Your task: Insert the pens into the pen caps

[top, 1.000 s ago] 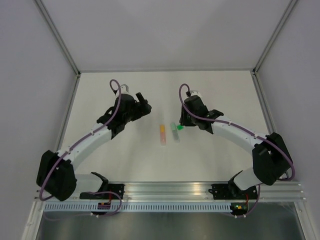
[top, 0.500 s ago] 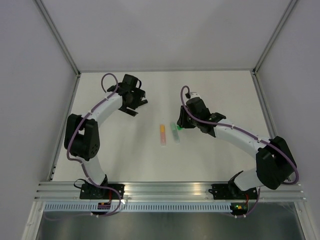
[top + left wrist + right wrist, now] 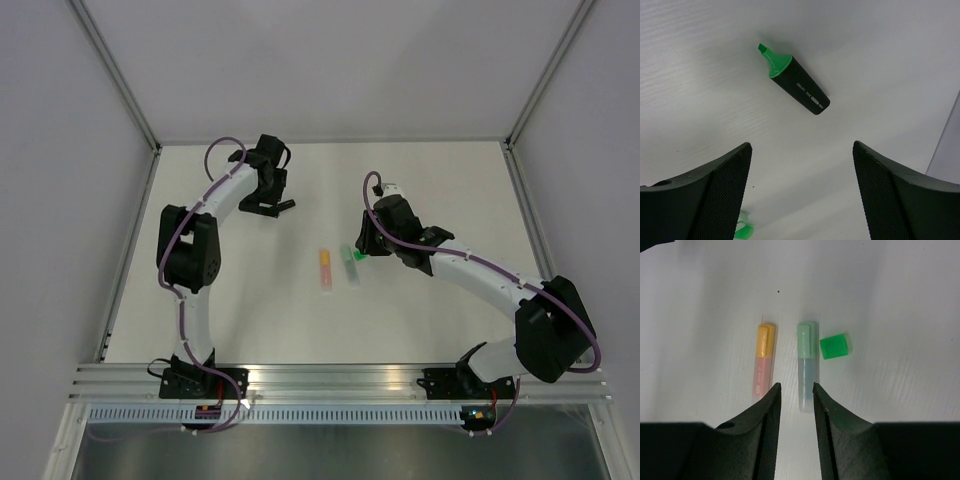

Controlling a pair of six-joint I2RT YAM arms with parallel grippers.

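Left gripper [image 3: 800, 146] is noted wide open, nothing held; the black marker [image 3: 799, 87] is seen lying flat on the table [image 3: 880, 60] beyond its fingers, green tip bared. Right gripper [image 3: 795, 387] is noted narrowly parted, nothing clamped. Beyond its tips the orange pen [image 3: 763, 360] and pale green pen [image 3: 807, 365] are laid side by side, apart; a loose green cap [image 3: 833, 346] is set just beside the pale pen's capped end.
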